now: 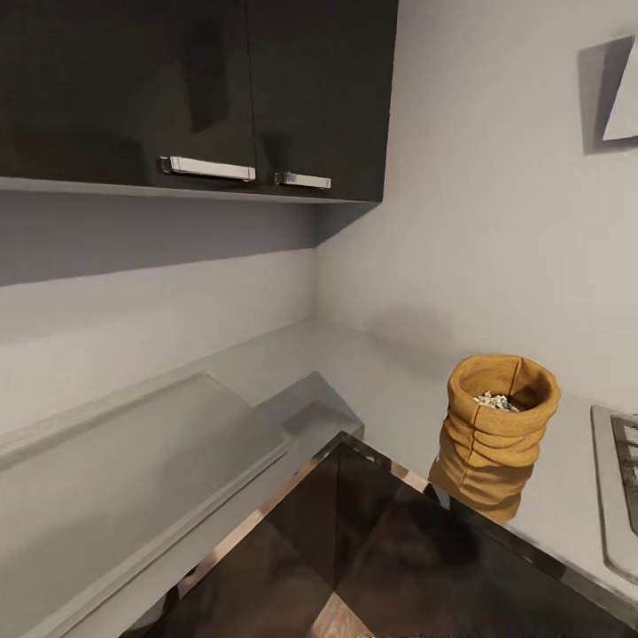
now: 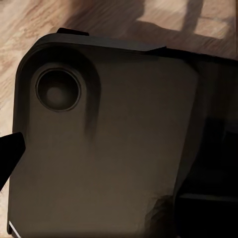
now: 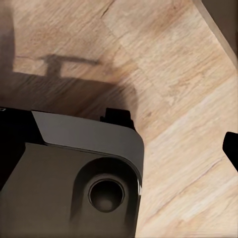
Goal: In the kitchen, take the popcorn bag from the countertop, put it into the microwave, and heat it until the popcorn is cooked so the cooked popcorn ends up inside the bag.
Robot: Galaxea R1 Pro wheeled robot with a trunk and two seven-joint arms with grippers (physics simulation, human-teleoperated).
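Two dark glossy wall cabinets [image 1: 195, 89], each with one steel handle, hang far left above the long grey countertop [image 1: 292, 372]. One tan wrinkled popcorn bag [image 1: 496, 430] (kernels visible inside) stands upright at right, near the steel hob [image 1: 620, 478]. Whether either gripper is spread or closed cannot be told.

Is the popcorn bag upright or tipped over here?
Upright: the popcorn bag stands on the countertop, rolled mouth facing up, pale kernels visible inside.

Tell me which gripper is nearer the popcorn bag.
Cannot tell. The popcorn bag stands on the countertop, right of centre; both wrist views face the robot's dark base and wooden floor.
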